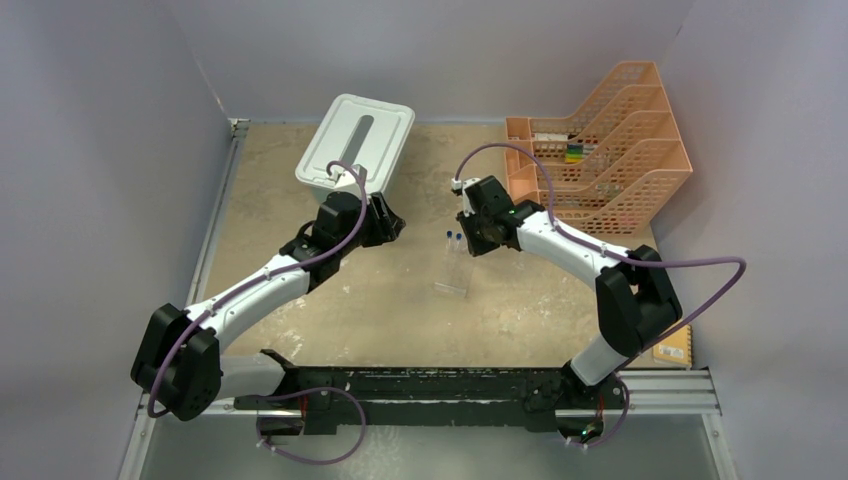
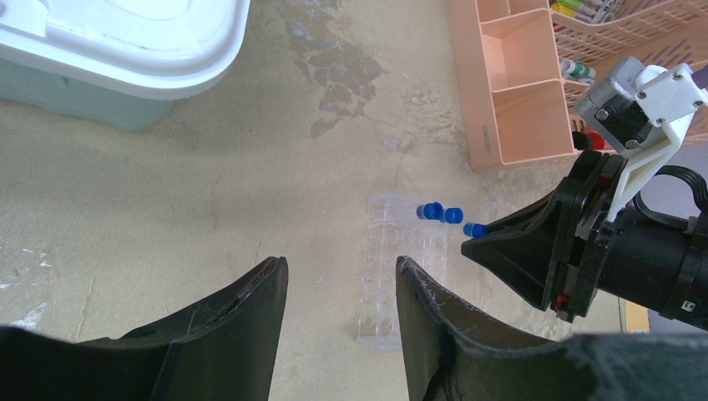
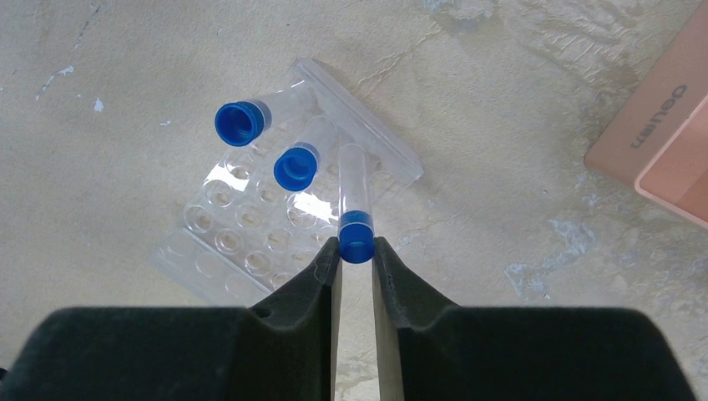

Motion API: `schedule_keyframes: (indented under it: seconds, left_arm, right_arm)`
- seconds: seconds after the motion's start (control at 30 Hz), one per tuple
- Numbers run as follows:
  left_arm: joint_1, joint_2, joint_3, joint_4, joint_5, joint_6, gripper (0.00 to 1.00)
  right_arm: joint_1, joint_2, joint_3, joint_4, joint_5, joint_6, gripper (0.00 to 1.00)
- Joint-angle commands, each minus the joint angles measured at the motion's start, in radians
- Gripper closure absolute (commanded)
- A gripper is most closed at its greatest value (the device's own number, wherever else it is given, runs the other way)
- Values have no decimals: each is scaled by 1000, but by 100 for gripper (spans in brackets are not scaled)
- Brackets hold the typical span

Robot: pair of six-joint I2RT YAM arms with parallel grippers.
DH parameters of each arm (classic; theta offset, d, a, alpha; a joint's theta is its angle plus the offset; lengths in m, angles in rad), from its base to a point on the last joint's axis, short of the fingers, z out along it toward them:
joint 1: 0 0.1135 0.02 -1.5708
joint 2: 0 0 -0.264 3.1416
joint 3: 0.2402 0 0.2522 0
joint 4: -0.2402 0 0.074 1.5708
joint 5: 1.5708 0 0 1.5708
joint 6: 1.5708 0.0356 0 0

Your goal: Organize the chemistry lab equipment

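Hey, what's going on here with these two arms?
The right gripper is shut on a blue-capped tube, holding it by the cap at the clear rack in the middle of the table. The rack already holds two more tubes. I can't tell whether the held one is seated in a hole. The left gripper hovers open nearby, holding nothing.

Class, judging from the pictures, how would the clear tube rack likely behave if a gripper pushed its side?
The rack looks like thin clear plastic, so it is probably light and would slide rather than resist. Two blue-capped tubes stand tall at one end, so a push might tip it. Its glossy surface may be slippery.
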Motion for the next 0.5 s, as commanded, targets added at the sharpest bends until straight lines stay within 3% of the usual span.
schedule_keyframes:
  seconds: [0.0,0.23,0.37,0.47]
  left_arm:
    - [6,-22,0,50,5,17,51]
    - [6,-19,-1,50,3,18,51]
    - [6,-15,1,53,6,19,51]
    - [6,-15,0,51,5,21,51]
  right_arm:
    - [0,-7,59,13,8,16,78]
    - [0,-10,75,13,2,23,67]
    - [0,-7,73,23,-1,27,77]
    - [0,-4,74,28,-7,33,76]
